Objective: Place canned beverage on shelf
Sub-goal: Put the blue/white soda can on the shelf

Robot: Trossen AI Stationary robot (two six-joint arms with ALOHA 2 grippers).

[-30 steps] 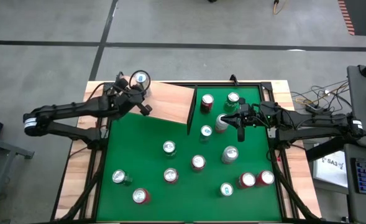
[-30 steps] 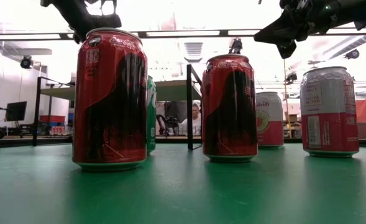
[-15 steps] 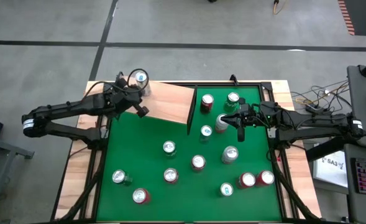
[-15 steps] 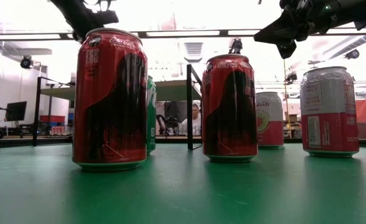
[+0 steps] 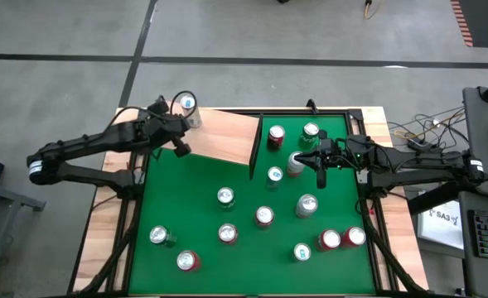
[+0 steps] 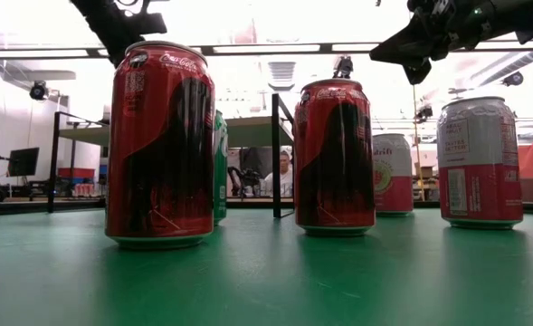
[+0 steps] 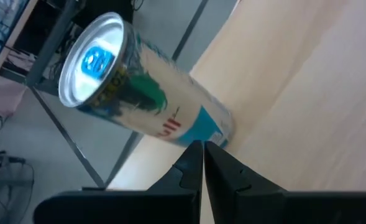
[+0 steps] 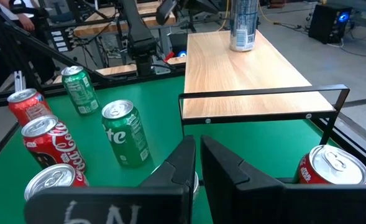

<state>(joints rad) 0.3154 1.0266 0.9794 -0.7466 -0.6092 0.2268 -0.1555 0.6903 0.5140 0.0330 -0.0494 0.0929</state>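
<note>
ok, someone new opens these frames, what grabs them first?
Probably the crowd of drink cans standing across the green table, about a dozen red, green and silver ones. Next, the lone silver can at the far left corner of the wooden shelf, with the left claw shut just beside it. The right claw hangs shut over the cans on the right.

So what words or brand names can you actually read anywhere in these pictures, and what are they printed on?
"Coca-Cola": script near the top of the big red can closest in the low view.
"Coca-Cola", partly showing: red can in the right wrist view.
"te", the end of a cut-off word: green can beside it.
Too blurred to read: print on the can on the shelf, and on the silver can.
</note>
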